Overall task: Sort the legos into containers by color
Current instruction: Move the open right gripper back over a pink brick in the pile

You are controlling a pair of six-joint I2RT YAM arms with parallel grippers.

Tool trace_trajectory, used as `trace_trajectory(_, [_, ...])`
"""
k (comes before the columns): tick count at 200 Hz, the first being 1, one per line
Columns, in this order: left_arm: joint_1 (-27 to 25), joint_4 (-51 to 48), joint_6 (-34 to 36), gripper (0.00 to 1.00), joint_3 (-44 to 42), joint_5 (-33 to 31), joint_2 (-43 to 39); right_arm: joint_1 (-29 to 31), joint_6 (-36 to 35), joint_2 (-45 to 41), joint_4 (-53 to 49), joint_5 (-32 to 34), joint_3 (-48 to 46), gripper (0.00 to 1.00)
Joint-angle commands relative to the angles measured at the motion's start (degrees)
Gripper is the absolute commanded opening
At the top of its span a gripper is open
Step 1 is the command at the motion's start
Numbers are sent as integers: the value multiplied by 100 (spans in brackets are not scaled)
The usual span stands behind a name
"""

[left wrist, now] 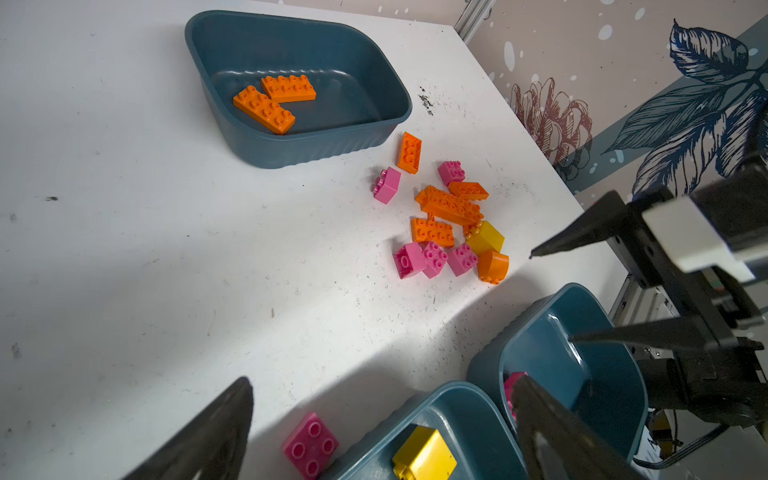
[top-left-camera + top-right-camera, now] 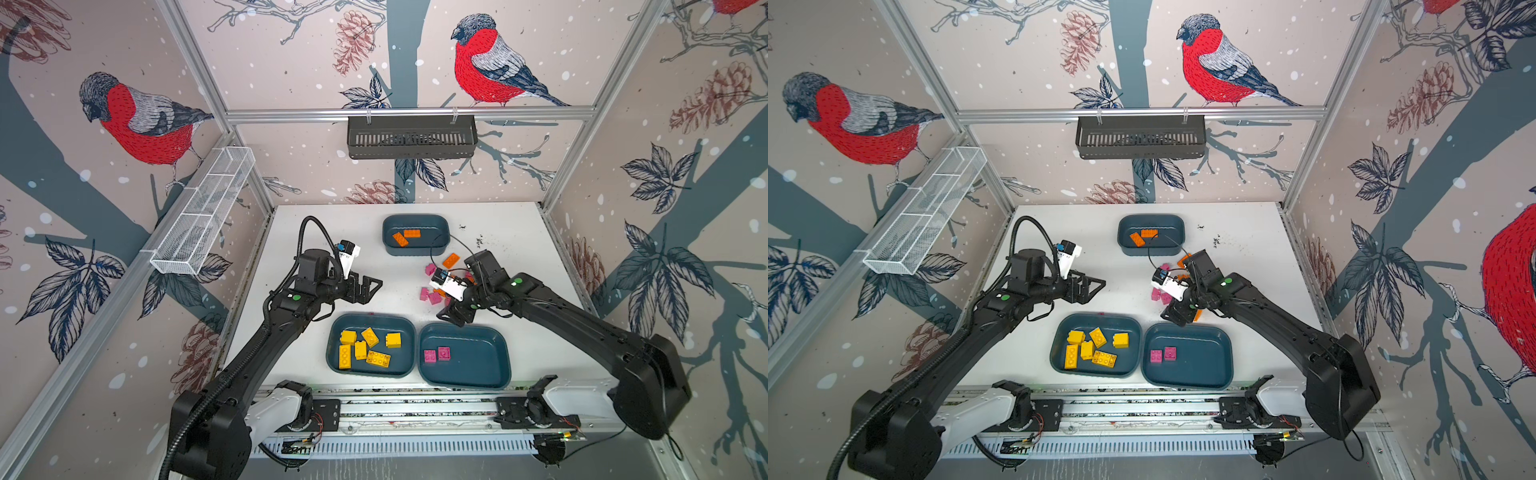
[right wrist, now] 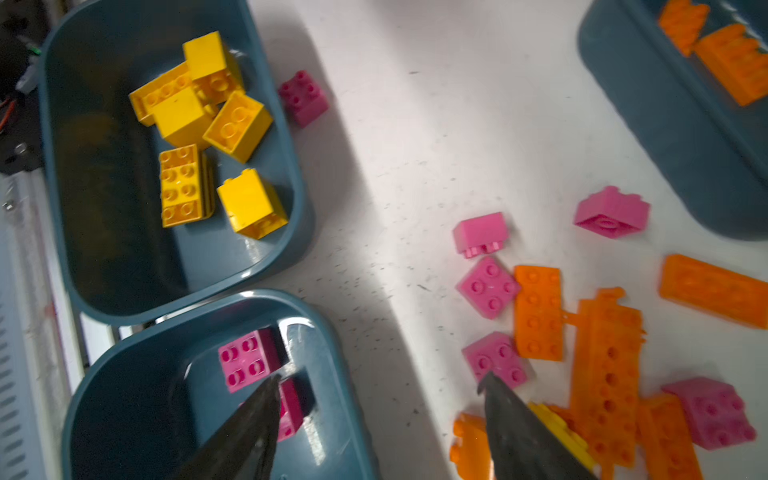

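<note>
In both top views the left gripper (image 2: 372, 289) hangs over the white table (image 2: 519, 241) left of centre, its jaws spread wide with nothing between them; the right gripper (image 2: 453, 319) hovers at the far rim of the pink tub (image 2: 500, 365), jaws parted and empty; that tub holds two magenta bricks (image 2: 436, 354); just beside it on the left, the yellow tub (image 2: 332, 353) holds six yellow bricks (image 2: 370, 336); the small deep tub (image 2: 440, 247) at the back holds two orange bricks (image 2: 406, 237); the loose legos (image 2: 432, 296) lie on the table between the deep tub and the pink tub, partly hidden by the right arm

In the left wrist view the left fingers (image 1: 208, 436) stand well apart, clear of everything; the loose pile shows orange, pink and one yellow brick, near the deep tub; a lone magenta brick (image 1: 311, 442) sits on the table just outside the yellow tub's wall; the right gripper shows released above the pink tub

In the right wrist view one right finger (image 3: 241, 436) hangs over the magenta bricks in the pink tub, the other over the edge of the pile on the table; nothing is gripped; the pile is somewhat blurred
</note>
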Motion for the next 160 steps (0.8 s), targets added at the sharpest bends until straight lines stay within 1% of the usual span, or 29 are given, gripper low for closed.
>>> trace_trajectory(1, [15,185,34,96,-42,5,-51,-92,402,534,393,338,411,76])
trace_trajectory(18, [14,129,40,96,-44,-66,-129,-207,795,1147,390,473,770,72])
trace_trajectory(25, [13,107,54,96,-48,-110,-170,-226,967,1375,367,429,923,72])
trace_trajectory(41, [26,45,60,96,-58,-151,-253,-214,1468,1701,516,485,1084,71])
trace_trajectory(53, [23,63,34,96,-108,-176,-307,-146,1650,1899,595,411,1167,71])
trace_trajectory(63, [25,102,-14,96,-159,-193,-349,-47,1802,2081,666,586,1222,71])
trace_trajectory(79, [26,166,-82,96,-222,-197,-385,79,1880,2409,662,791,1380,71])
trace_trajectory(91, [24,152,-103,96,-233,-188,-396,118,2081,2632,686,950,1486,71])
trace_trajectory(106, [30,82,-73,96,-207,-220,-410,136,2331,2893,602,1122,1656,67])
trace_trajectory(123, [34,-20,-11,96,-165,-250,-423,204,2437,3085,532,1308,1788,63])
trace_trajectory(145, [39,-63,3,96,-191,-279,-440,303,2519,3272,444,1403,1870,60])
trace_trajectory(160, [37,-68,-10,96,-201,-270,-449,352,2558,3355,410,1341,1890,57])
